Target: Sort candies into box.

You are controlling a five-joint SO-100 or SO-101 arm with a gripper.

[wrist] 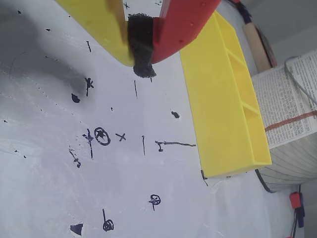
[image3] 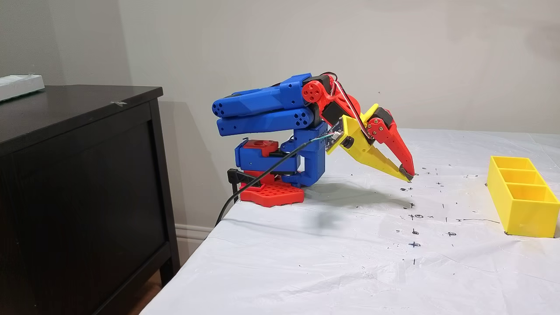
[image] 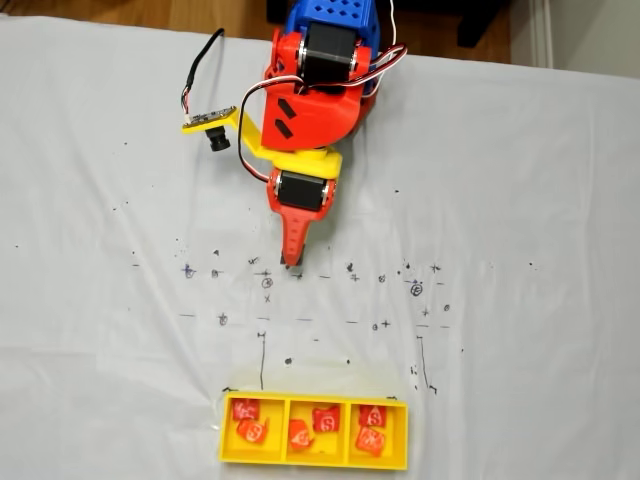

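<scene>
Jaws closed, empty; six candies in box, well apart from jaws.

I log the box: long yellow tray, three square compartments, flat on the white tabletop. I count six red candies, white-lettered, two per compartment, lying loose and tilted inside.

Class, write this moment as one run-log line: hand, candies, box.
hand: shut, empty, over marked cloth | candies: six, two per compartment | box: apart from hand
</scene>
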